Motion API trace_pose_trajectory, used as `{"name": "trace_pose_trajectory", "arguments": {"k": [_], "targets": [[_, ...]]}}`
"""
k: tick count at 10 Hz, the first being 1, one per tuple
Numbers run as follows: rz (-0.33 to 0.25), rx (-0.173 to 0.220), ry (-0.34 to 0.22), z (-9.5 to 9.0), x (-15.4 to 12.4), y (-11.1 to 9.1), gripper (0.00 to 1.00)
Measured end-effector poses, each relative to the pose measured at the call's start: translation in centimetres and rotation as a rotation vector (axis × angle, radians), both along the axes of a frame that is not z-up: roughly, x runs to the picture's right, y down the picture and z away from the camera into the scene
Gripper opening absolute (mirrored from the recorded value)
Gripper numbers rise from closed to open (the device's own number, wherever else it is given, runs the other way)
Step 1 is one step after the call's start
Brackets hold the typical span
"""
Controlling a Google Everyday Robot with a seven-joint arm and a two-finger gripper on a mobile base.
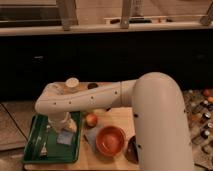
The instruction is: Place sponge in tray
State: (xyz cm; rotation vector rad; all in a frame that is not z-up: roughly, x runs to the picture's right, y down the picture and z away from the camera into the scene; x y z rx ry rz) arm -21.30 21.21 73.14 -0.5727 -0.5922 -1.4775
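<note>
The dark green tray (35,152) lies at the left end of the wooden table. The pale blue-grey sponge (65,138) shows within its outline, in the right half. My gripper (62,126) hangs from the white arm (85,100) straight down over the tray, just above the sponge. I cannot tell whether it touches the sponge. A pale yellow piece (73,127) shows beside the gripper.
A fork (44,145) lies in the tray's left half. An orange-red bowl (111,140), a grey-blue cloth (92,134) and a round fruit (91,119) sit right of the tray. A white cup (72,83) stands at the table's back. A dark bowl (132,150) is by my arm's base.
</note>
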Motion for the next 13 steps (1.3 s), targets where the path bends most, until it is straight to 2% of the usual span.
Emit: {"name": "trace_pose_trajectory", "arguments": {"k": [4, 7, 8, 10, 11, 12, 13], "targets": [[-0.055, -0.041, -0.046, 0.3, -2.5, 0.3, 0.02], [-0.104, -0.084, -0.084, 0.9, -4.3, 0.9, 0.31], [-0.124, -0.094, -0.103, 1.1, -5.0, 0.9, 0.43], [-0.143, -0.102, -0.127, 1.5, -5.7, 0.7, 0.60], [-0.152, -0.105, -0.140, 1.8, -6.0, 0.6, 0.72], [-0.160, -0.108, -0.151, 2.1, -6.4, 0.5, 0.79], [-0.165, -0.110, -0.158, 2.2, -6.7, 0.5, 0.80]]}}
